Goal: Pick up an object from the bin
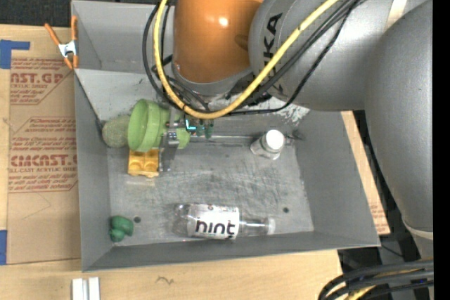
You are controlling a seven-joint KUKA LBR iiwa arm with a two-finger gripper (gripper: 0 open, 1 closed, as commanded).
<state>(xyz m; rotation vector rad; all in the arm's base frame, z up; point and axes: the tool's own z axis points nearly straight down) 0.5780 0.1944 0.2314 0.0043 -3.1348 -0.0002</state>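
Note:
My gripper (pixel 171 133) shows just below the orange wrist cover, at the left middle of the bin. Right beside it on its left lies a light green round lid-like thing (pixel 146 124), touching or nearly touching the gripper. A yellow toy block (pixel 143 164) sits just below that green piece. A dull olive lump (pixel 114 132) lies to the left, against the bin's left wall.
A small clear bottle with a white cap (pixel 269 142) lies right of centre. A clear plastic bottle with a dark printed label (pixel 218 225) lies along the front wall. A small green figure (pixel 121 227) sits in the front left corner. The arm covers the bin's back right.

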